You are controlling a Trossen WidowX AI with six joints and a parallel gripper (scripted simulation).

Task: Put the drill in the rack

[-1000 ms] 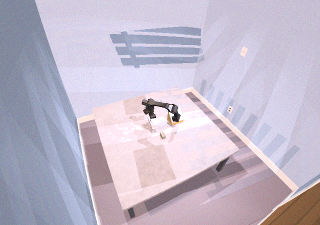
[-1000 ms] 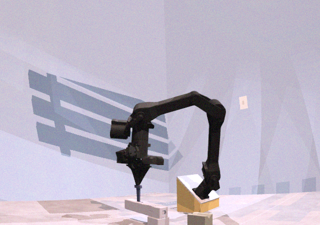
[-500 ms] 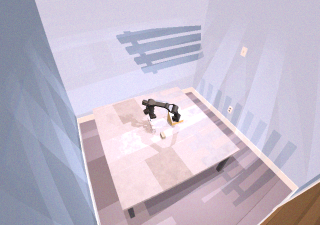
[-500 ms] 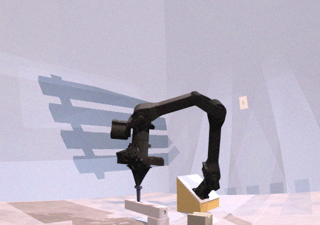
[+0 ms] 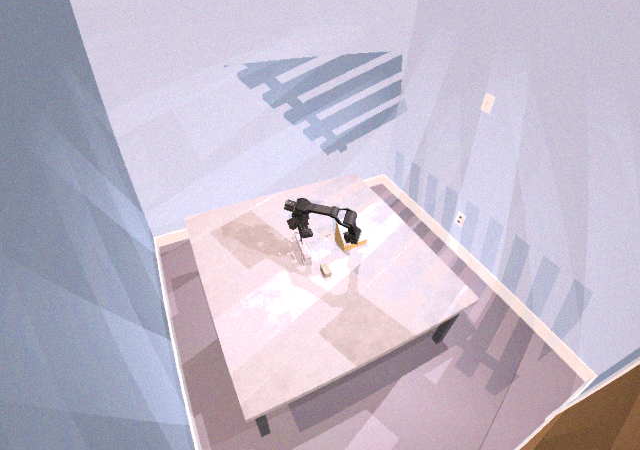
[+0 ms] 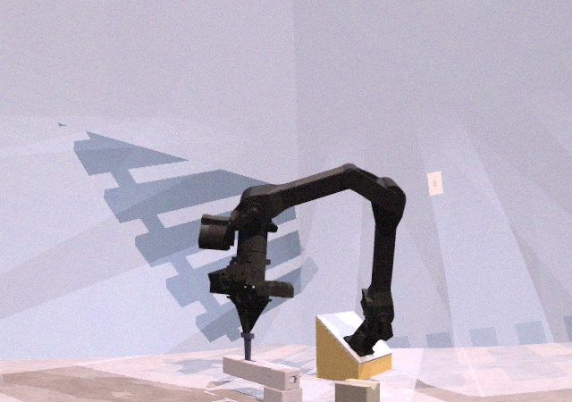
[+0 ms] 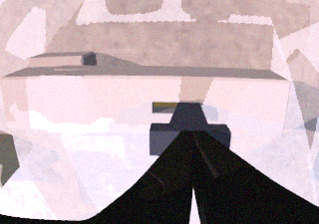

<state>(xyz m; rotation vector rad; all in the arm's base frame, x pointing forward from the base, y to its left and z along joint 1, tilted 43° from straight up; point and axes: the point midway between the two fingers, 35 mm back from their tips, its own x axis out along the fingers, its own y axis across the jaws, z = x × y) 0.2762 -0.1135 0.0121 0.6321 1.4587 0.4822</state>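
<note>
My gripper is shut and empty, pointing down, its fingertips at the top of the key. The dark blue key stands upright in the slot of the pale bar. Its wide head is above the bar and its shank goes into the slot. A yellowish piece, perhaps part of the drill, shows inside the slot beside the shank. The rest of the drill cannot be made out; the bar's near end has a small opening. The olive block, apparently the rack, stands apart from the bar.
A yellow wedge-shaped stand with a white sloping top stands by the arm's base, beyond the olive block. A pale support block is under the bar's near end. Strong patches of light and shadow cross the table.
</note>
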